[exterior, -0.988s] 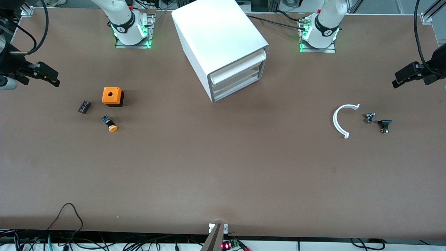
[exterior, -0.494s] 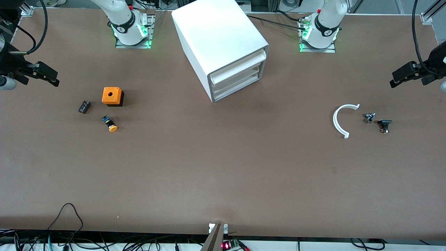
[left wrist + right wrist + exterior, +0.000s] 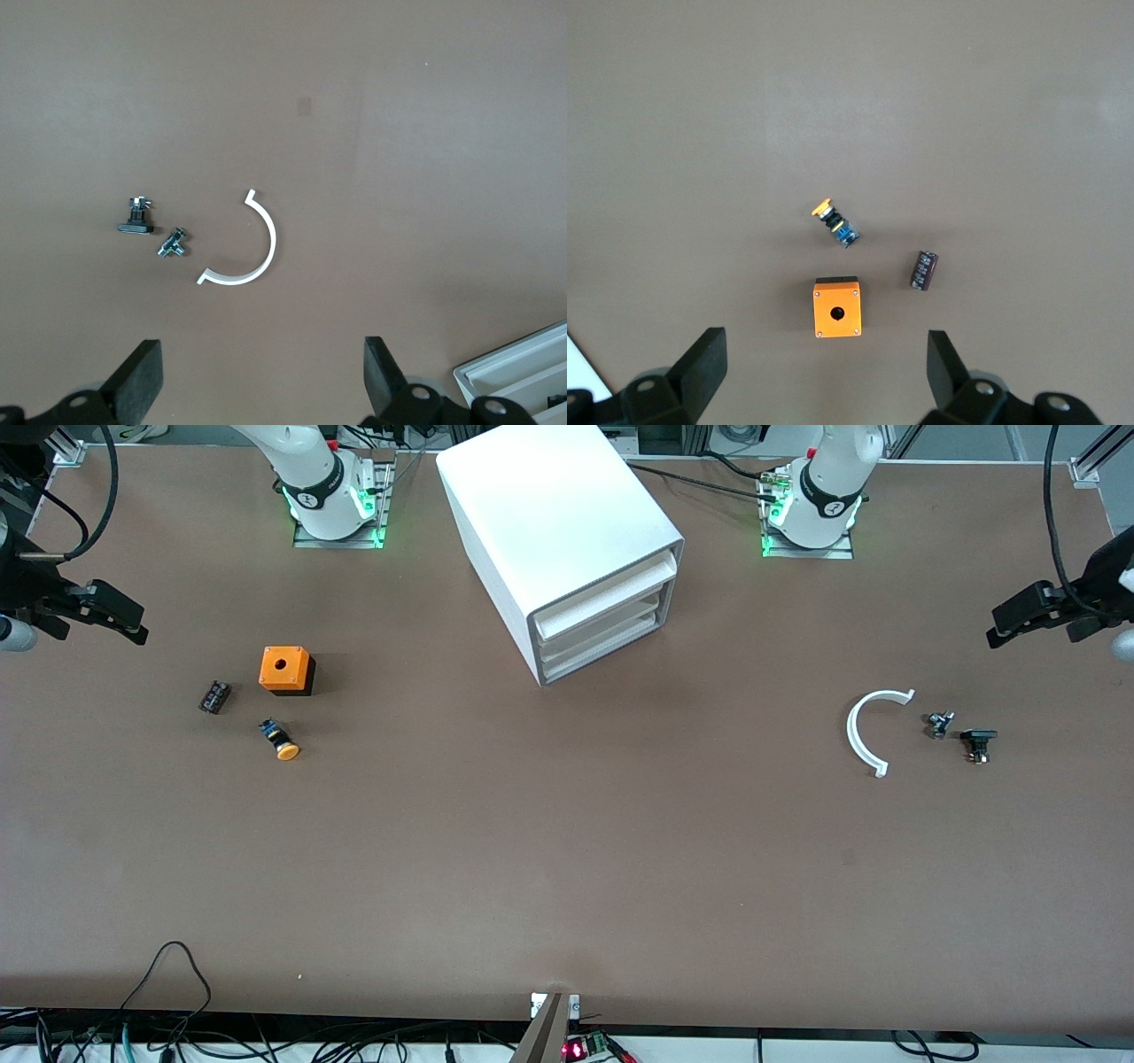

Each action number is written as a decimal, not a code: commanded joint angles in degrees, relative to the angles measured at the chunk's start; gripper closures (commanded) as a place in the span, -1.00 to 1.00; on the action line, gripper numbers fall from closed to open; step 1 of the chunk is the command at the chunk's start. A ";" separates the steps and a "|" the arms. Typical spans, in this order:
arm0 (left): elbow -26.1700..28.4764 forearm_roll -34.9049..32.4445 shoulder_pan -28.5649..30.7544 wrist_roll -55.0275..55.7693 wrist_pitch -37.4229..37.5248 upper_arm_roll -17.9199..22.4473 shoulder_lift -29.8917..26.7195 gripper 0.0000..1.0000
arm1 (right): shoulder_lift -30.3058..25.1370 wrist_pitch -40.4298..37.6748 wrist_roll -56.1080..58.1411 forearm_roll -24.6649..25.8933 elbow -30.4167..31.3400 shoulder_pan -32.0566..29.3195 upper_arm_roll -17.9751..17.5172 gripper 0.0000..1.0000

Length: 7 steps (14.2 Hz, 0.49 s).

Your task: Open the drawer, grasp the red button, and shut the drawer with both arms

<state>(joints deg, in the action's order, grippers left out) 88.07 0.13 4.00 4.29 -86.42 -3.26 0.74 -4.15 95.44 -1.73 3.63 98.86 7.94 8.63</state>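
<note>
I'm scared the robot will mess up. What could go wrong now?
1. The three drawers in the cabinet sit stacked close together, so a pincer might pull the top or bottom one instead of the middle drawer.
2. No red button shows anywhere; the yellow button by the orange box could be grabbed by mistake.
3. The cabinet sits loose and angled on the table, so pulling might slide it.
</note>
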 commanded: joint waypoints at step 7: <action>5.52 1.63 -0.92 -1.48 -0.59 -4.30 8.03 -1.00 | 1.68 -3.24 0.50 0.06 -0.78 0.23 0.16 -1.00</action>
<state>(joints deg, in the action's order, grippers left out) 92.95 0.26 2.82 4.11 -87.13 -7.63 7.24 -3.16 93.20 -1.73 3.63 98.86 7.91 8.66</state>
